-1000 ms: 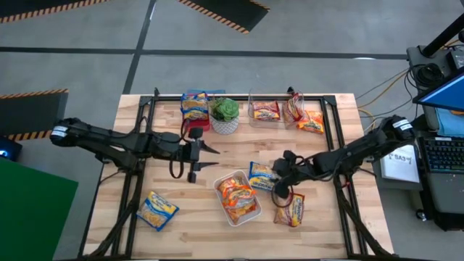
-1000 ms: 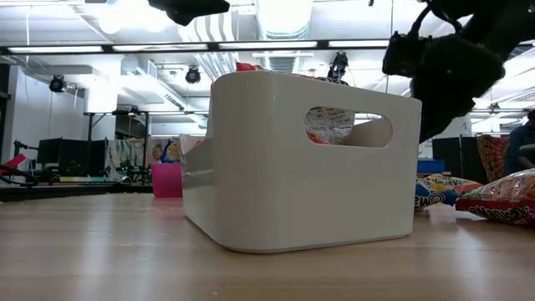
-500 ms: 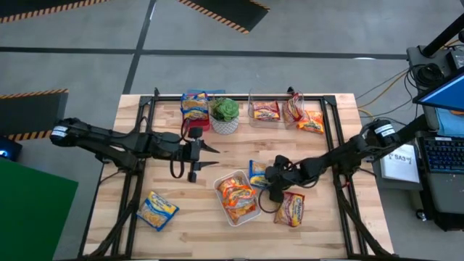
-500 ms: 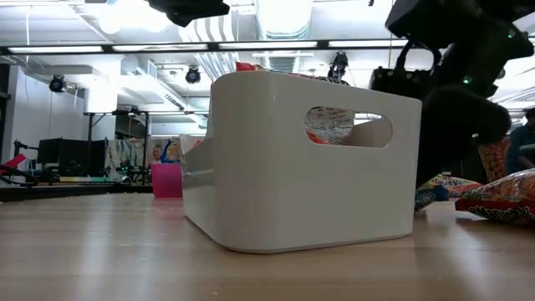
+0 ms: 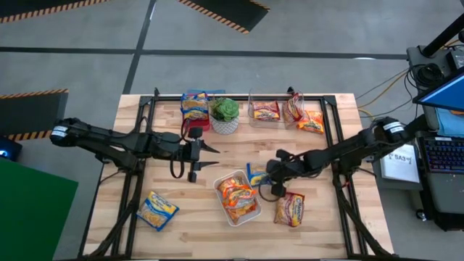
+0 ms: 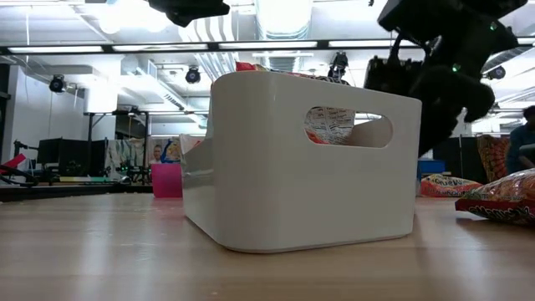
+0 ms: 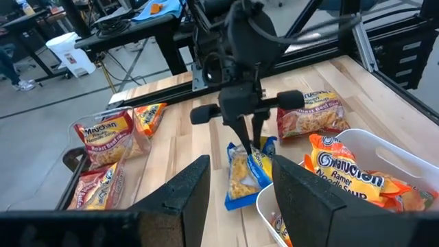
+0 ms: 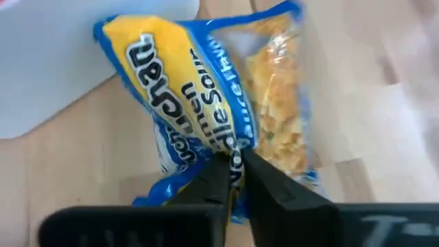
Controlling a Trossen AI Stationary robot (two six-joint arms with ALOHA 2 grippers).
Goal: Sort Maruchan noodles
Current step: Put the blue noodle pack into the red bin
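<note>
Overhead and wrist views of a wooden tabletop. The right gripper, just right of frame centre in the high view, is pinched on the edge of a blue-edged noodle packet beside the white bin; in the right wrist view its fingers meet on the packet's crinkled plastic. The white bin, at lower centre, holds orange-edged packets. A red-edged packet lies just right of the bin, and another blue-edged packet lies at lower left. Further packets sit along the upper edge, beside a green potted plant and in clear containers. The left gripper, left of centre, hangs with fingers spread, holding nothing.
</note>
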